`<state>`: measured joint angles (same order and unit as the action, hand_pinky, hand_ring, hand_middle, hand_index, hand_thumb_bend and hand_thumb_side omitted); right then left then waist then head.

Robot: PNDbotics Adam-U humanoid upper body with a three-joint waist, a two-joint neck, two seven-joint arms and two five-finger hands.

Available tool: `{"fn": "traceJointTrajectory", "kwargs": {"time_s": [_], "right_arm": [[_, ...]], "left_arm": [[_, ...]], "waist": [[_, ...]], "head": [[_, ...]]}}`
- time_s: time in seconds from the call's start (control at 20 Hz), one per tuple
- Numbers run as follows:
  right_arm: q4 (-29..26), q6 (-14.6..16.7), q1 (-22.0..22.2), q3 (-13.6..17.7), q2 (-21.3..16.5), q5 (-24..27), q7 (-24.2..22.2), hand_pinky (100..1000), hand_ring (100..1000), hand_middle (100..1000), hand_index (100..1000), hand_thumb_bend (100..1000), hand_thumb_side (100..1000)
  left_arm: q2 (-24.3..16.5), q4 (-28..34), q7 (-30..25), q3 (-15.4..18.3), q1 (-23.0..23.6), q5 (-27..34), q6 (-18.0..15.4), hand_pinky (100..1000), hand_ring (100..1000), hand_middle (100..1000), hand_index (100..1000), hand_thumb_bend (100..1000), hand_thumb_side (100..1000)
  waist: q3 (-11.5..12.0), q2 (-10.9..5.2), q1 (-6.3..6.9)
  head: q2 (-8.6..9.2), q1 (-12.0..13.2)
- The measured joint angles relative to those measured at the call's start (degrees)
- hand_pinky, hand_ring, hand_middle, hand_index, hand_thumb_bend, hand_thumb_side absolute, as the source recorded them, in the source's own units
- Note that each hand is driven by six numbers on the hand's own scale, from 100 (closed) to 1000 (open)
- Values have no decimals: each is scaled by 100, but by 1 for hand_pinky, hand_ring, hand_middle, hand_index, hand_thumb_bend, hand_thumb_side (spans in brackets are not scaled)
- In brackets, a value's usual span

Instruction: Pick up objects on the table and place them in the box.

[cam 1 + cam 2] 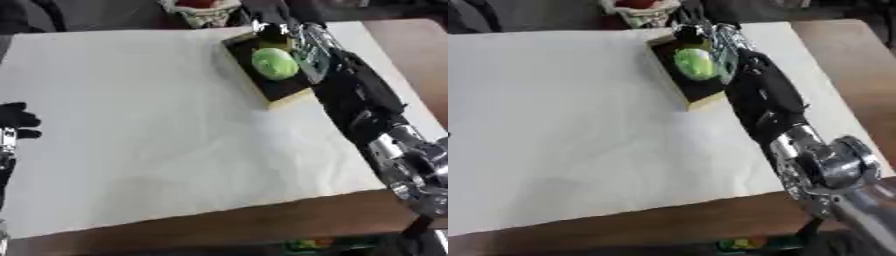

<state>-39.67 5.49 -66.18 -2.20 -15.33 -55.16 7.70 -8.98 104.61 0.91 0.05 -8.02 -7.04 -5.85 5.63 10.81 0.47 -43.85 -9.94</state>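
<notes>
A shallow box with a dark inside and pale wooden walls stands at the far right of the white-covered table. A green round object lies inside it. My right arm reaches from the lower right up along the box's right side. My right hand is over the box's far end, just beyond the green object. At the left edge of the left eye view my left hand rests open, holding nothing.
A pale basket with something red in it stands just beyond the table's far edge, close to the box. Bare brown wood shows on the right and along the front edge.
</notes>
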Motion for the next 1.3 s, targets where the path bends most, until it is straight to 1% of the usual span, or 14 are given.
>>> {"fn": "traceJointTrajectory", "kwargs": {"time_s": [0.15, 0.4, 0.45, 0.6, 0.7, 0.75, 0.85, 0.95, 1.05, 1.1, 1.15, 1.2, 1.25, 1.3], "right_arm": [[-516, 317, 24, -299, -110, 300, -78, 768, 799, 788, 937, 100, 100], [-1421, 869, 354, -608, -401, 851, -143, 758, 778, 760, 898, 100, 100], [-1600, 979, 456, -634, -475, 955, -132, 757, 777, 758, 896, 100, 100], [-2117, 1285, 843, -617, -668, 1272, -51, 735, 749, 695, 846, 100, 100], [-2453, 1405, 1164, -557, -765, 1485, 26, 730, 742, 678, 823, 100, 109], [-2627, 1437, 1336, -527, -805, 1590, 59, 728, 739, 672, 815, 100, 120], [-2982, 1451, 1693, -472, -860, 1809, 113, 722, 731, 662, 803, 100, 173], [-3344, 1416, 2059, -421, -866, 2030, 151, 722, 731, 662, 803, 100, 173], [-3699, 1354, 2354, -397, -866, 2256, 151, 710, 720, 646, 761, 100, 257], [-3874, 1311, 2491, -372, -860, 2357, 143, 709, 719, 645, 758, 100, 263], [-4047, 1265, 2651, -345, -854, 2464, 130, 704, 713, 636, 740, 100, 299], [-4220, 1214, 2822, -321, -846, 2575, 113, 704, 713, 636, 740, 100, 299], [-4396, 1162, 2996, -302, -828, 2680, 94, 699, 708, 626, 724, 100, 330], [-4573, 1113, 3169, -276, -800, 2787, 73, 698, 706, 622, 718, 100, 339]], "left_arm": [[-1, 0, 12, 10, 10, -6, -6, 602, 632, 561, 723, 100, 678], [-5, 0, 47, 47, 45, -20, 5, 602, 633, 562, 723, 100, 679], [-6, 0, 54, 49, 45, -27, 2, 602, 633, 562, 723, 100, 679], [-7, 0, 80, 78, 45, -38, 4, 602, 634, 564, 723, 100, 680], [-8, 0, 98, 94, 45, -49, 10, 602, 634, 564, 723, 100, 680], [-9, 0, 108, 108, 45, -52, 13, 602, 634, 564, 723, 100, 680], [-26, 1, 133, 119, 45, -56, 17, 602, 635, 565, 723, 100, 671], [-44, 1, 149, 125, 45, -60, 20, 602, 635, 565, 723, 100, 681], [-50, 2, 157, 135, 44, -64, 24, 602, 636, 566, 723, 100, 681], [-50, 2, 163, 149, 42, -69, 28, 602, 636, 566, 723, 100, 682], [-50, 2, 168, 151, 36, -77, 31, 602, 636, 566, 723, 100, 682], [-50, 2, 174, 153, 34, -84, 32, 602, 636, 566, 723, 100, 682], [-50, 3, 182, 159, 34, -88, 29, 602, 637, 566, 723, 100, 683], [-50, 3, 190, 166, 34, -92, 30, 602, 637, 567, 723, 100, 684]], "waist": [[-82, -9, 14], [-211, -27, 9], [-237, -28, 8], [-318, -28, -3], [-354, -25, -10], [-368, -22, -12], [-393, -9, -12], [-410, -1, -15], [-424, 10, -17], [-454, 25, -21], [-479, 40, -23], [-486, 47, -23], [-484, 49, -22], [-484, 50, -22]], "head": [[0, 54], [0, 155], [0, 178], [0, 241], [0, 305], [0, 336], [0, 385], [0, 418], [0, 449], [0, 482], [0, 515], [0, 554], [0, 594], [0, 642]]}}
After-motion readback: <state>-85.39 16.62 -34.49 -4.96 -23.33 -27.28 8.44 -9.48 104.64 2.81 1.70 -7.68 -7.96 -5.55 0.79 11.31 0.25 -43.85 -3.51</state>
